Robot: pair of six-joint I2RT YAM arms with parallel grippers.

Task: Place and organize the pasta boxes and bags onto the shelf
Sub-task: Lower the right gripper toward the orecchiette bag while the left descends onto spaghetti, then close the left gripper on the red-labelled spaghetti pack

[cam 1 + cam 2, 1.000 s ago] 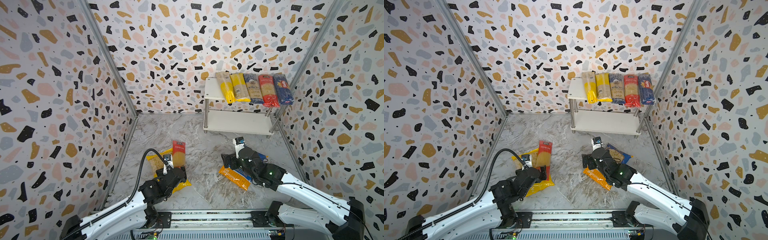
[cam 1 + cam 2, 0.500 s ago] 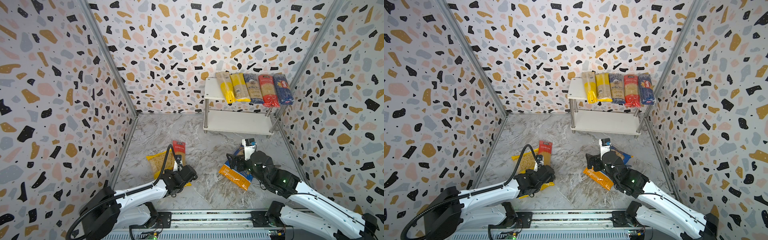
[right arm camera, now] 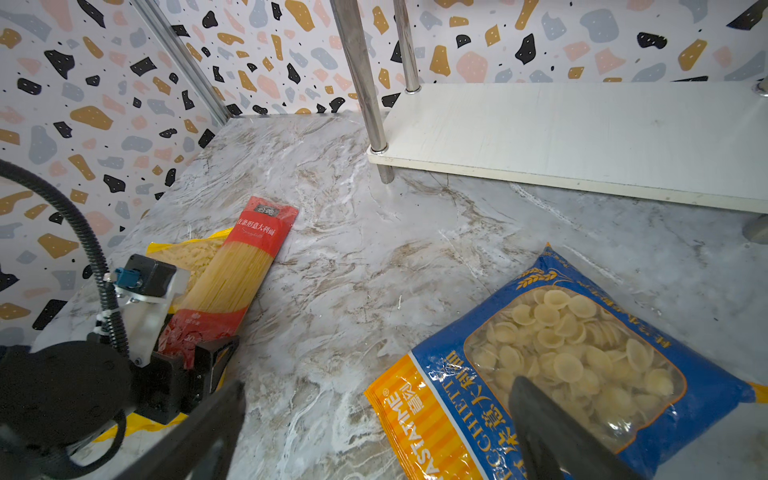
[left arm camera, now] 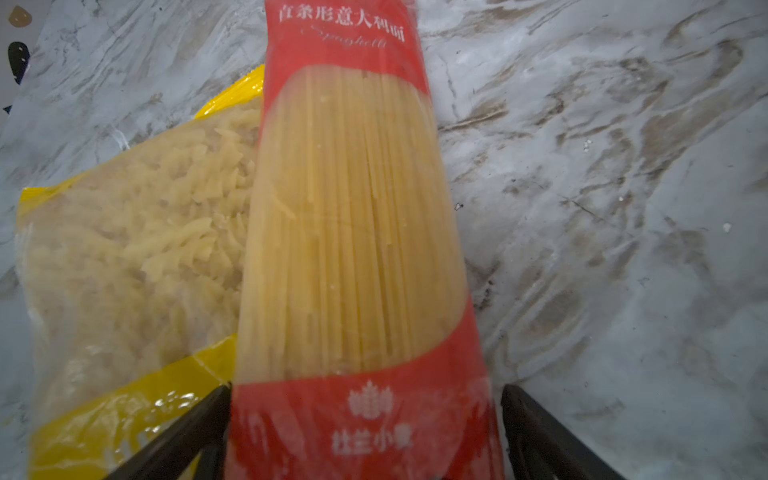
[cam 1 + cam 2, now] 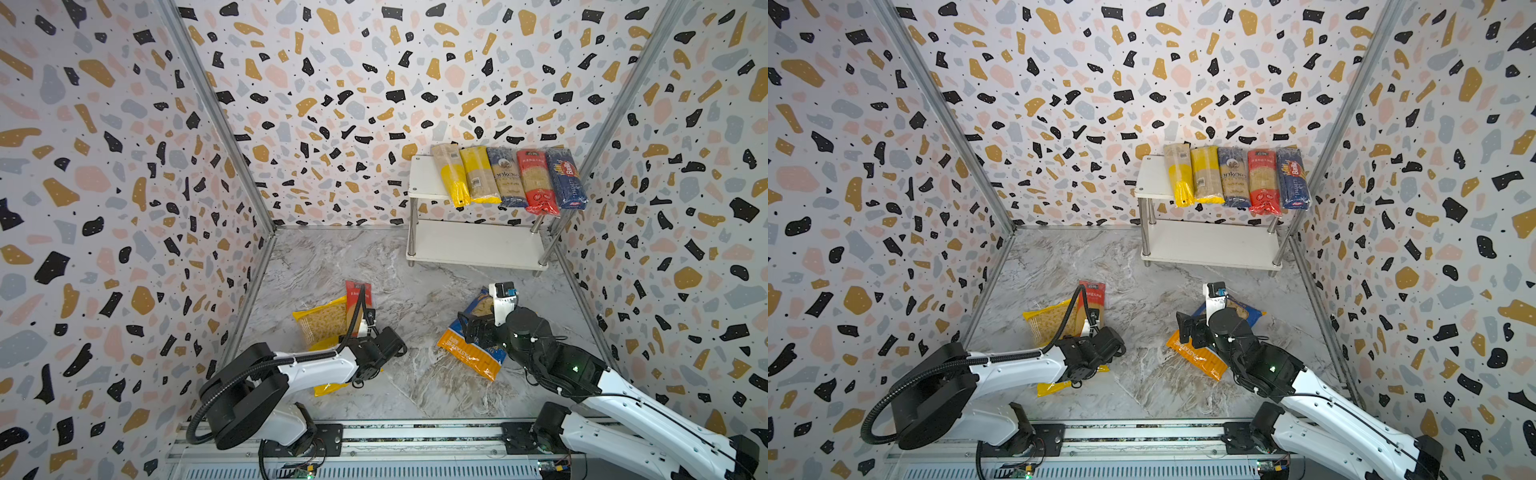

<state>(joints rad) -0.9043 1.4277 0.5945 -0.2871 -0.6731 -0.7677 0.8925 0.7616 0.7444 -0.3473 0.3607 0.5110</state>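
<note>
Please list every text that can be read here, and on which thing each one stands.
"Barilla": dark-blue pack on the shelf.
"ankara": blue-grey pack on the shelf.
"Spaghetti" and "直条形意大利面": red pack, left wrist view.
"PASTATIME": blue-orange bag.
Print on the other packs is too small to read.

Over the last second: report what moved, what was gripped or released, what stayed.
The left gripper dropped low and slid right to the near end of the red spaghetti pack, jaws open either side, nothing gripped yet. The right gripper shifted slightly, open above the blue-orange bag. The yellow bag, those two packets and the five packs on the shelf stayed put.
</note>
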